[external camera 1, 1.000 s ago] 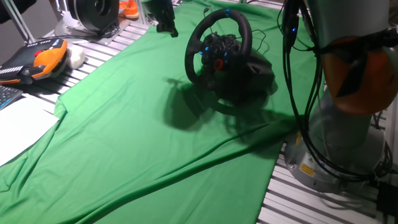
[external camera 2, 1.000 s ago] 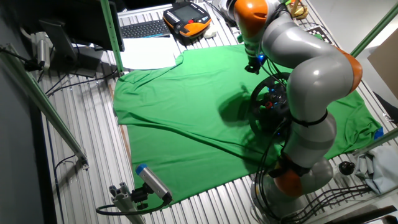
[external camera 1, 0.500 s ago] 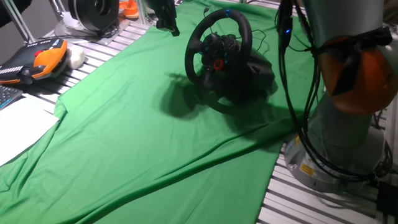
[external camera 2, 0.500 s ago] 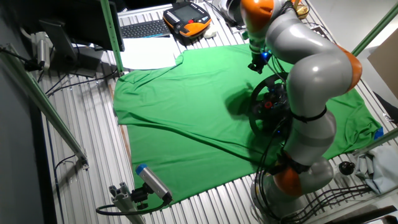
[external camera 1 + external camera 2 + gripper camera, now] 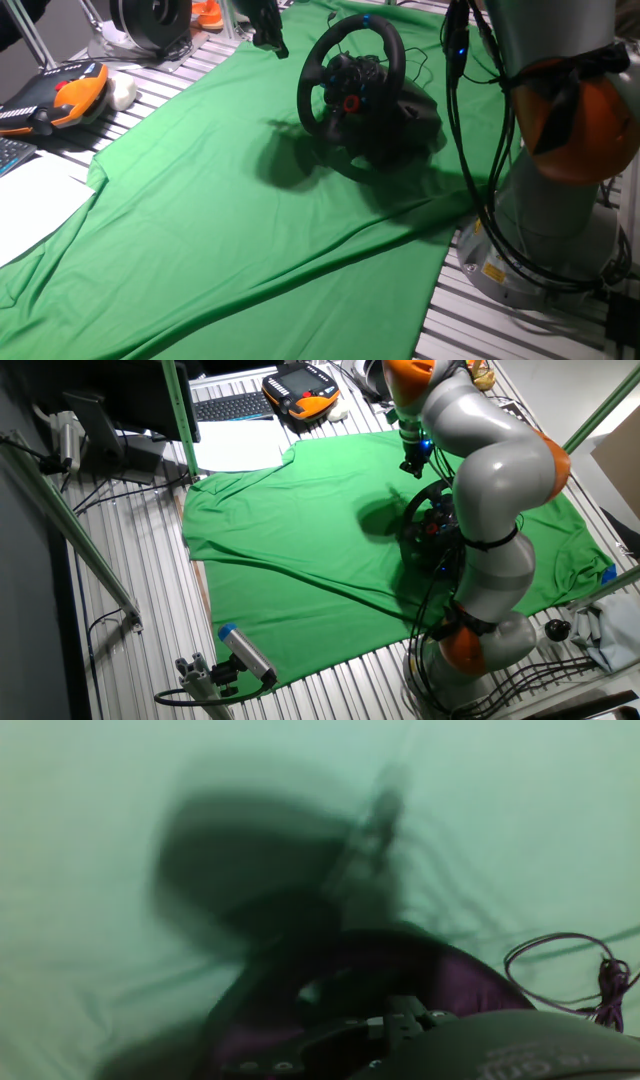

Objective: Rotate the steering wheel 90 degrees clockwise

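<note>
The black steering wheel (image 5: 352, 86) stands tilted on its bulky base on the green cloth (image 5: 230, 230), with a red knob and blue lights on the hub. In the other fixed view the steering wheel (image 5: 428, 525) is partly hidden behind my arm. My gripper (image 5: 266, 30) hangs above the cloth, up and to the left of the rim and apart from it; how its fingers stand is too dark to tell. My gripper (image 5: 409, 465) also shows just beyond the wheel's top. The hand view is blurred, with the steering wheel's rim (image 5: 330, 1000) at the bottom.
An orange-and-black pendant (image 5: 58, 96), white paper (image 5: 30, 205) and a round drum-like device (image 5: 150, 18) lie off the cloth at the left. My arm's base (image 5: 545, 240) and hanging cables stand right of the wheel. A thin cable (image 5: 560, 965) loops on the cloth.
My arm has shifted slightly, turning the gripper a little at about the same height over the cloth. The wheel has not visibly turned.
</note>
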Robot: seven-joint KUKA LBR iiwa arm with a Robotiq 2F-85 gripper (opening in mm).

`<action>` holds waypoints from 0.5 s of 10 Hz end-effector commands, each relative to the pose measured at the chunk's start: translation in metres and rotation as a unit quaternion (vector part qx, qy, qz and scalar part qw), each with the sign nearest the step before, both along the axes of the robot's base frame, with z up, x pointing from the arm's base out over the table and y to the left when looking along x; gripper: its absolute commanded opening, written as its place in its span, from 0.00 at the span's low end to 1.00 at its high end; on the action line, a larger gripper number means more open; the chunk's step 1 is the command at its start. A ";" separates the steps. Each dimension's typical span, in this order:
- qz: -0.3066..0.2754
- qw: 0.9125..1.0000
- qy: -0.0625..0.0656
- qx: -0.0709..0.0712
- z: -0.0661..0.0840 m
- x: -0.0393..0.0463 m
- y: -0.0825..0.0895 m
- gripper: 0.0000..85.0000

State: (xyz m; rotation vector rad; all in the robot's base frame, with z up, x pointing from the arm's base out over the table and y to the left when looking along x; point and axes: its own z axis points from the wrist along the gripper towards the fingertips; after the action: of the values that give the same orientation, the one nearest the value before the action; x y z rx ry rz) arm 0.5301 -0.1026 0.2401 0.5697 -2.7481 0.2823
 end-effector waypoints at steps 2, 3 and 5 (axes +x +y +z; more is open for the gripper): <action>0.000 1.000 0.000 0.002 0.000 0.0001 0.000 0.00; -0.001 1.000 0.004 0.005 0.000 0.0001 0.000 0.00; -0.001 1.000 0.004 0.003 -0.004 0.0092 -0.020 0.00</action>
State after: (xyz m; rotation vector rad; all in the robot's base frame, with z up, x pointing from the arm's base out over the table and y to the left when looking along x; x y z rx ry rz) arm 0.5399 -0.1229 0.2353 0.5672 -2.7430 0.2725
